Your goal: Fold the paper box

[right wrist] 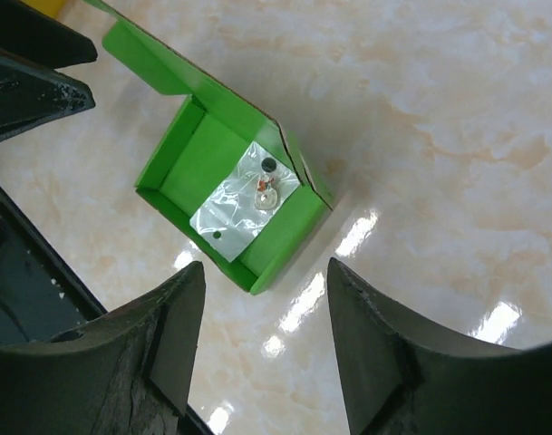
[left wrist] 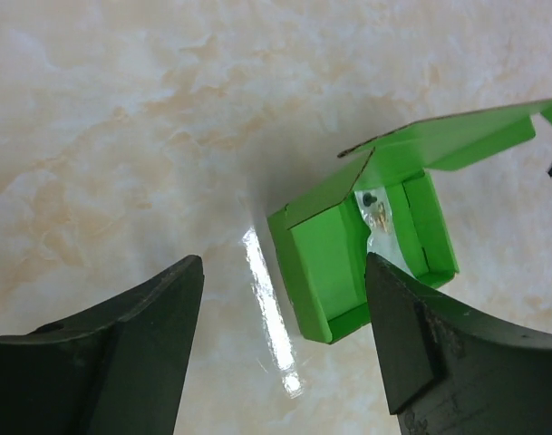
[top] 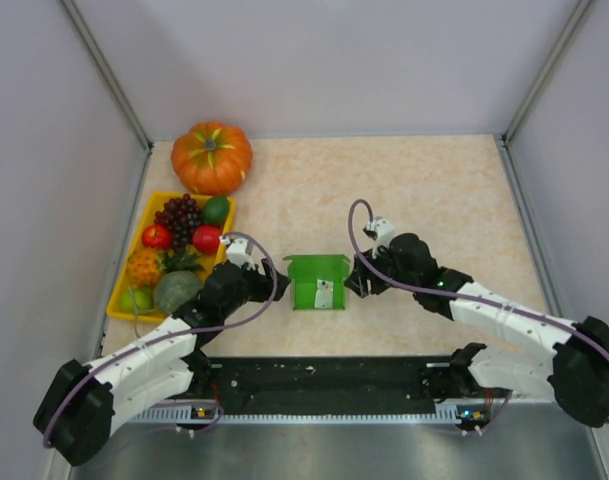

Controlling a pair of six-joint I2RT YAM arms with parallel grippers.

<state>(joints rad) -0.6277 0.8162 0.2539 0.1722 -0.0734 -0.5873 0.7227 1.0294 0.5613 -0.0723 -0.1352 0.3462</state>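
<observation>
The paper box point(top: 318, 281) is bright green card, folded into a shallow tray with its lid flap standing up at the far side. It lies on the table between both arms. A small clear plastic bag point(right wrist: 240, 201) lies inside the paper box point(right wrist: 224, 195). My left gripper point(top: 281, 283) is open just left of the box, touching nothing. In its wrist view the box point(left wrist: 334, 267) sits ahead of the spread fingers point(left wrist: 402, 335). My right gripper point(top: 352, 280) is open just right of the box, its fingers point(right wrist: 180, 335) apart from it.
An orange pumpkin point(top: 212, 157) stands at the back left. In front of it a yellow tray point(top: 124, 290) holds grapes, red and green fruit. The black arm base rail point(top: 324, 380) runs along the near edge. Grey walls close in both sides.
</observation>
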